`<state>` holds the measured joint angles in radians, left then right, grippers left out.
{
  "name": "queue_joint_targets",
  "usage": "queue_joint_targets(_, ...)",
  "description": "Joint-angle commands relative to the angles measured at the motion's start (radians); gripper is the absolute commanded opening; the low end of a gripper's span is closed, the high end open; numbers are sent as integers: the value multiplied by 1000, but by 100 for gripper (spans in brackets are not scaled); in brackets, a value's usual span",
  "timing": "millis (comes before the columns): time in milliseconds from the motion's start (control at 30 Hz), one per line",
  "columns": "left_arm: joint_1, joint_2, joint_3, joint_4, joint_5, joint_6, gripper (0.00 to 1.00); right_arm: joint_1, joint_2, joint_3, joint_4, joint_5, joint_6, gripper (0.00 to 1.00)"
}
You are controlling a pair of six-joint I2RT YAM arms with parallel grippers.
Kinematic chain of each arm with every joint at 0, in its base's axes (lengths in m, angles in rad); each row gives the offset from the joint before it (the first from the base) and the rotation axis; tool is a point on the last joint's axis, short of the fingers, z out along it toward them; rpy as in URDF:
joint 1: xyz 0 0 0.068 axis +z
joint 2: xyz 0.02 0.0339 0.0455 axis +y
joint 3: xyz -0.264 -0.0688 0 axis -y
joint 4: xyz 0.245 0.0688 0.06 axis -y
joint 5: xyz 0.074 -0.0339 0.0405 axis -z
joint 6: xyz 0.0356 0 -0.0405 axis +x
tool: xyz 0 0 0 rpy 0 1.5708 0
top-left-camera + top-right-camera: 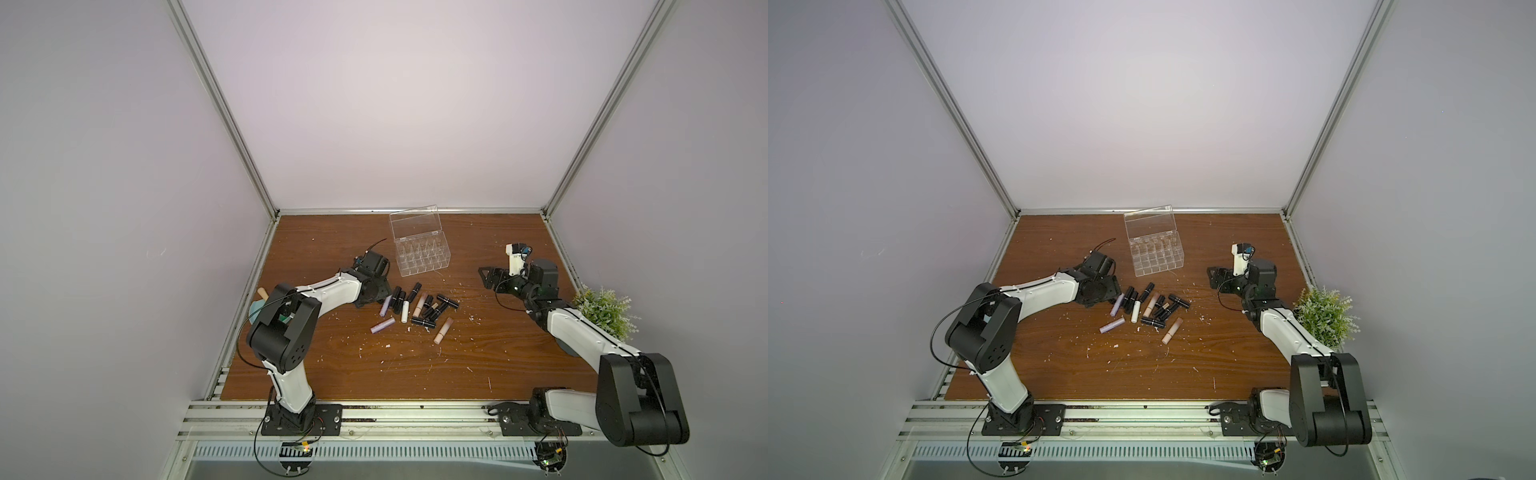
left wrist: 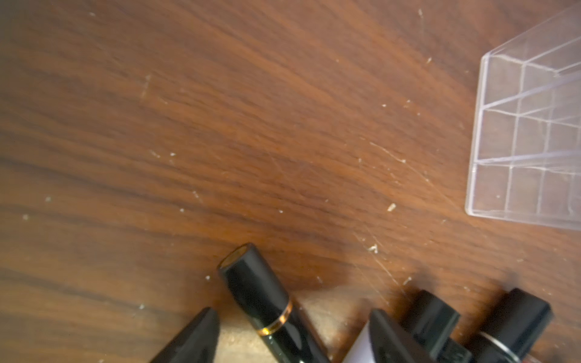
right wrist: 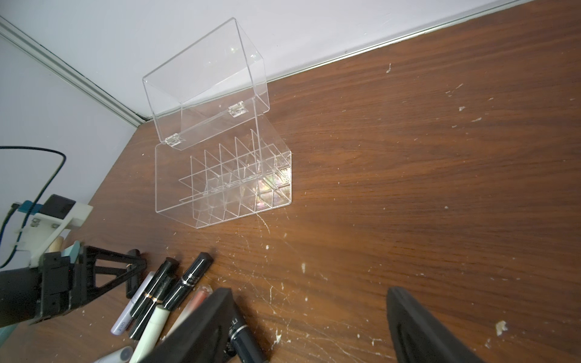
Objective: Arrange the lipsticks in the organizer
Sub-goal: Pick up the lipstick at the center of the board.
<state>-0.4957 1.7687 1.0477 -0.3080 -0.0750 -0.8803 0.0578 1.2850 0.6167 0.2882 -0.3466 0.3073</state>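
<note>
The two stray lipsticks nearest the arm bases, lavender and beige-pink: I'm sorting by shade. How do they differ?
The lavender lipstick is pale purple, the beige-pink lipstick tan-pink. The lavender lies on the pile's side toward the left arm, the beige-pink toward the right arm. Both lie flat outside the organizer.
</note>
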Motion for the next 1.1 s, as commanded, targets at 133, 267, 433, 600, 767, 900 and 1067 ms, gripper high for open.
queue_joint_targets(133,-6,-12,20,-54,-52,41,47,5,-10,1,25,-14,0,83)
queue_joint_targets(267,-7,3,31,-62,-63,58,52,4,-5,3,22,-11,-2,83)
queue_joint_targets(433,-6,31,47,-63,-68,74,57,6,3,5,20,-10,-5,83)
queue_joint_targets(600,-4,53,56,-62,-59,85,55,5,12,9,18,-6,-5,83)
queue_joint_targets(767,-7,58,23,-43,-40,88,49,5,21,12,14,0,-11,83)
queue_joint_targets(900,-6,67,-6,-20,-34,91,44,5,22,14,13,3,-12,83)
queue_joint_targets(1067,-6,75,3,-16,-33,95,40,5,19,13,9,5,-13,83)
